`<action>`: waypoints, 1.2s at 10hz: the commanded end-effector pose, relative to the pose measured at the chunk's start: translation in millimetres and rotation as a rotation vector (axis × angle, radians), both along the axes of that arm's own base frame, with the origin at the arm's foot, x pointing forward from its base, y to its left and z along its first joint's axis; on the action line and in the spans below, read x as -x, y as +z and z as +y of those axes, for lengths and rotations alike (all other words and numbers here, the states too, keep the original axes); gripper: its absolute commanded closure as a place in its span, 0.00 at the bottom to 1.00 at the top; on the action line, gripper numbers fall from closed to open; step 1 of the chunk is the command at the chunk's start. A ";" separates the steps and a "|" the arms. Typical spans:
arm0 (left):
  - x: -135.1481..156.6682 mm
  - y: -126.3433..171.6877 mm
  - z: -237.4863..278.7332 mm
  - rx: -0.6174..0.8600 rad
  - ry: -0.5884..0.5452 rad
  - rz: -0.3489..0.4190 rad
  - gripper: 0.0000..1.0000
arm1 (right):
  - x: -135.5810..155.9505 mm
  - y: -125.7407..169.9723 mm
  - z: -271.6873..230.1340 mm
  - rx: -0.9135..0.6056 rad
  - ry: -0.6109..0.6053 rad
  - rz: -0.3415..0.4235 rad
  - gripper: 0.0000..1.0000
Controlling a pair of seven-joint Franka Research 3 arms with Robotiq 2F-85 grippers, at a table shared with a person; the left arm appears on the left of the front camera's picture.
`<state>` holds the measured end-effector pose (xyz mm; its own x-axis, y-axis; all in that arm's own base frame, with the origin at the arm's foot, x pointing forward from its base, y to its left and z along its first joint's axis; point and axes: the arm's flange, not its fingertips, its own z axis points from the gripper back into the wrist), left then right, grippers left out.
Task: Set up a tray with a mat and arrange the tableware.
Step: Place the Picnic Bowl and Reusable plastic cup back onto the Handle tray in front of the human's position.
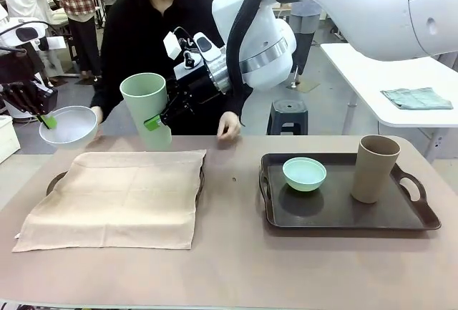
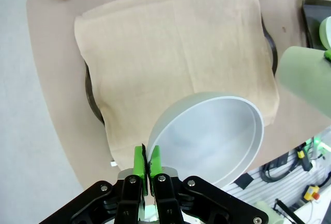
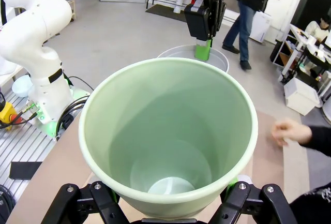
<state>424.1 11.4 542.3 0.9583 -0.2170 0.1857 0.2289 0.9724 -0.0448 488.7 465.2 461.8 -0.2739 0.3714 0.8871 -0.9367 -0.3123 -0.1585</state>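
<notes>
Left jaws pinch white bowl (image 1: 68, 125) by its rim; right jaws, spread wide, clamp pale green cup (image 1: 145, 102); both held off the counter (image 1: 236, 267) near beige mat (image 1: 122, 195).

The mat (image 2: 176, 53) hides most of what seems a tray (image 2: 90, 97) beneath.

left hand (image 2: 145, 159) pinched, right hand (image 1: 152, 122) gripping

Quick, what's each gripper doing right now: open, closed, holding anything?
Left gripper: closed on the rim of the small round white bowl.
Right gripper: holding the tall pale green handleless cup.
</notes>
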 end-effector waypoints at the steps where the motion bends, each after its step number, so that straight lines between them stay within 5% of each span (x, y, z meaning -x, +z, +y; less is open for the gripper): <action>1: -0.6 2.2 0.7 -0.006 0.000 -0.013 1.00 | 0.3 1.0 0.5 -0.002 0.004 0.002 0.70; 5: -0.6 2.2 0.7 -0.006 0.000 -0.013 1.00 | 0.3 1.0 0.5 -0.002 0.004 0.002 0.70; 6: 0.0 0.0 0.0 0.000 0.000 0.000 0.96 | 0.0 -0.1 0.0 0.000 0.000 0.000 0.15; 9: -31.4 -74.4 12.2 0.001 0.037 0.143 0.96 | -25.9 -67.4 4.0 -0.048 0.029 0.065 0.15; 12: -46.7 -115.5 13.0 -0.002 0.066 0.157 0.96 | -36.9 -112.5 7.6 -0.028 0.064 0.066 0.15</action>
<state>466.7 23.5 425.6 0.9834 -0.1812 0.0098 0.1814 0.9801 -0.0812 520.5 470.1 346.4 -0.2132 0.3594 0.9085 -0.9348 -0.3453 -0.0828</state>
